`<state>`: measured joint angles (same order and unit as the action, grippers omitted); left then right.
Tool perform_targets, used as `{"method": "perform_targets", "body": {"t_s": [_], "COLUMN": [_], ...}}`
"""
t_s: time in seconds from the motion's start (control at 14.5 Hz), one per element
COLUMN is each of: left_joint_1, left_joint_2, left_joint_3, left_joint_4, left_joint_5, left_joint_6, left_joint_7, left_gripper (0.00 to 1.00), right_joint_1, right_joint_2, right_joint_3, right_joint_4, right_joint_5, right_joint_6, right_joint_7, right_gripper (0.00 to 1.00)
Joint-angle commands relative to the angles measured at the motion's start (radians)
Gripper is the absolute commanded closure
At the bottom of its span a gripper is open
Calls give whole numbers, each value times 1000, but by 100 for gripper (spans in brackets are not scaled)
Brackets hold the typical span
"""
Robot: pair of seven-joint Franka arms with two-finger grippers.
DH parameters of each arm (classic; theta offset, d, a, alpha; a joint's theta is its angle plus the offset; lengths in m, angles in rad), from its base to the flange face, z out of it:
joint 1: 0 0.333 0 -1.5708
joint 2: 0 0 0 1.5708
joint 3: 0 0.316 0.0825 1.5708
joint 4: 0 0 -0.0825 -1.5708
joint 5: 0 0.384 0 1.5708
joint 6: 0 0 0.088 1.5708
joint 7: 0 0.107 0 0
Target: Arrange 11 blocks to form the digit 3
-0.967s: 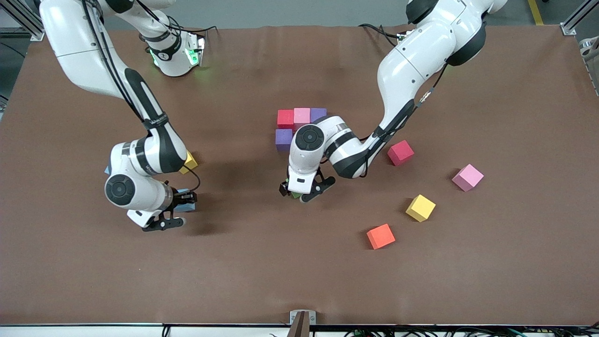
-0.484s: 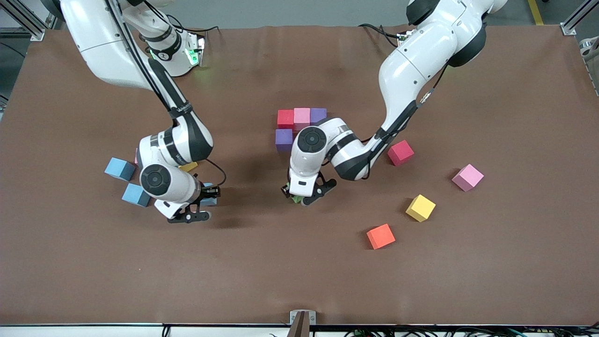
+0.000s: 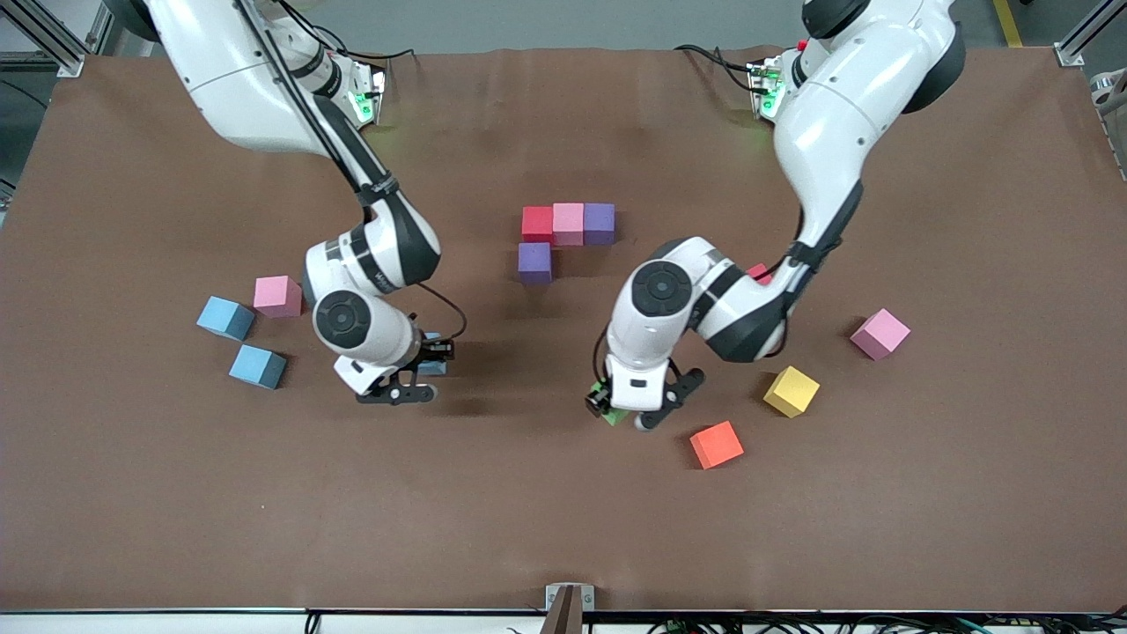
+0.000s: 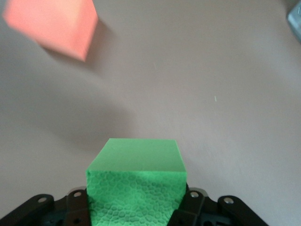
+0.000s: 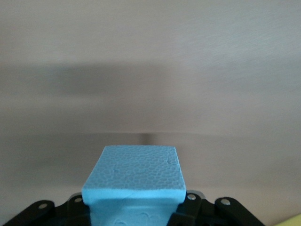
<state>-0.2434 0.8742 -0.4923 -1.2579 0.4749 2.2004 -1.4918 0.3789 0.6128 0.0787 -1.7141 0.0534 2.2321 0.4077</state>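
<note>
Now both arms carry a cube. Over the last second the left gripper has shut its fingers on the green block and drawn it away from the started figure, so it hangs over bare desk just beside the orange block. The right gripper holds a blue block with fingers narrow on it and has travelled from the blue and pink cubes at its own end toward the middle.

The digit 3 is only begun: red, pink and purple cubes in a touching row, another purple one touching under the red. With four placed, I judge seven remain. Both held cubes probably go there next, the right arm's arriving first.
</note>
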Motion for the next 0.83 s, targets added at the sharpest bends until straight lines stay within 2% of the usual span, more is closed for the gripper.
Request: {"method": "perform_targets", "body": {"t_s": [0.0,0.35,0.55,0.76], "left_joint_1": [51,96,101,154], "left_joint_2": [-26,-30,-69,-118], "left_joint_3": [-6,-8,-2,-12], "left_joint_4": [-12,-11,-11,-14], "left_joint_5": [2,2,2,2], "left_joint_6": [-54,-60,-129,-197], "left_joint_7": [111,197,229,301], "left_gripper": [99,99,99,99], "right_joint_1": [95,219,265,288], "right_joint_2": [-15,31,53,58], "right_joint_3": [-10,-13,-13,-13], "right_joint_4": [-29,-33,-33,-36], "right_joint_5": [8,8,8,8], "right_joint_6": [67,144,153,147], "right_joint_7": [101,240,292,293], "right_gripper": [66,66,66,65]}}
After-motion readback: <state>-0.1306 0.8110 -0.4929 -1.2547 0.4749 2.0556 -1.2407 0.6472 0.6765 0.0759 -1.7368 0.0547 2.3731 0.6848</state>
